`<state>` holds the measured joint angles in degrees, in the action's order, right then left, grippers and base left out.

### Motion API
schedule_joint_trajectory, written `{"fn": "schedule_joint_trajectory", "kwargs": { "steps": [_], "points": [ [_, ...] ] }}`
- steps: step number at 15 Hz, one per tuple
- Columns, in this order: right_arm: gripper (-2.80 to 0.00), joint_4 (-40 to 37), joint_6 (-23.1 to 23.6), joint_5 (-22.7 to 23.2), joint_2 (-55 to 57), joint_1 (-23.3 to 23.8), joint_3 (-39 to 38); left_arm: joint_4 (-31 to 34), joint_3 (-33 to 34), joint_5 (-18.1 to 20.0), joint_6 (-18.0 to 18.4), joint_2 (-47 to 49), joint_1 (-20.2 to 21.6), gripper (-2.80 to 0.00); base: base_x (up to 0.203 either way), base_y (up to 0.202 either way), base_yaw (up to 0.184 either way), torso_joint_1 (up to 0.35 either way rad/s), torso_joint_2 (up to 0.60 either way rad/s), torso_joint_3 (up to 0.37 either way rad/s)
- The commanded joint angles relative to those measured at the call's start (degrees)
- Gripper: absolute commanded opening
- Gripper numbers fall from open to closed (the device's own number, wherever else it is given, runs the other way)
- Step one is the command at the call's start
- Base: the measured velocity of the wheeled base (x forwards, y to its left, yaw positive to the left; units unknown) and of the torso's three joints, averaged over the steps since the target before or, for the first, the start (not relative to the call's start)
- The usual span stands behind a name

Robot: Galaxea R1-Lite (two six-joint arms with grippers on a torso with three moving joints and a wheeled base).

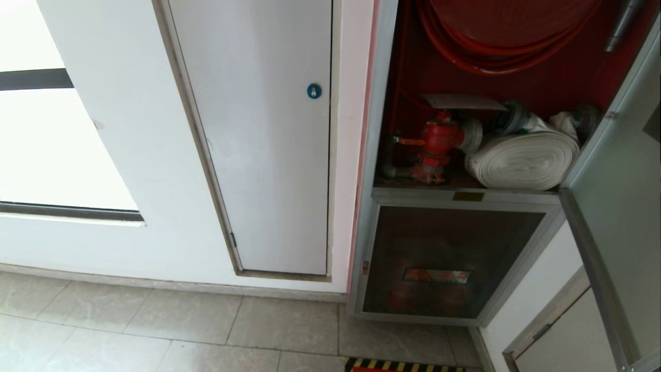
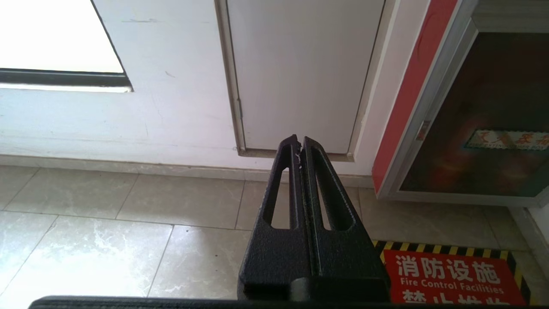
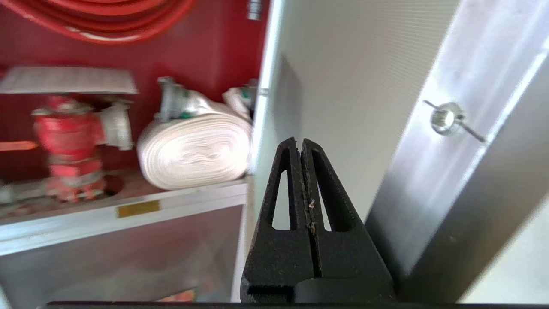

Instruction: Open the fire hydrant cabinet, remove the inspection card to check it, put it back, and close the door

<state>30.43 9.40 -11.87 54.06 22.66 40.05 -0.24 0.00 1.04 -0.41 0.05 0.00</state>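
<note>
Door (image 1: pixel 619 206) swung open at right. Inspection card (image 1: pixel 463 102) lies flat atop the red valve (image 1: pixel 439 142) inside the cabinet (image 1: pixel 465 196): thin, light, floppy; best pinched at its free edge. Right claw (image 3: pixel 300 141) shut, empty, near the door; left claw (image 2: pixel 299 139) shut, parked.

Open access into the fire hydrant cabinet (image 1: pixel 467 197), valve (image 1: pixel 436 144) left, hose roll (image 1: pixel 524 160) right, swung-out door (image 1: pixel 614 170) flanking.

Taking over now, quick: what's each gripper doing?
Left gripper: shut, holding nothing, over the floor.
Right gripper: shut, holding nothing, by the open door.
</note>
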Motion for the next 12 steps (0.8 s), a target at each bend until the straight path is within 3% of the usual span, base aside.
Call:
{"fn": "schedule_joint_trajectory", "kwargs": {
  "steps": [1, 12],
  "points": [
    [-2.80, 0.2, 0.1, -0.2, -0.8, 1.8, -0.3, 0.0, 0.0, 0.0, 0.0, 0.0, 0.0, -2.80, 0.000, 0.000, 0.000, 0.000, 0.00, 0.000],
    [-2.80, 0.2, 0.1, 0.4, -1.0, 14.2, -1.5, 0.0, 0.0, 0.0, 0.0, 0.0, 0.0, -2.80, 0.000, 0.000, 0.000, 0.000, 0.00, 0.000]
  ]
}}
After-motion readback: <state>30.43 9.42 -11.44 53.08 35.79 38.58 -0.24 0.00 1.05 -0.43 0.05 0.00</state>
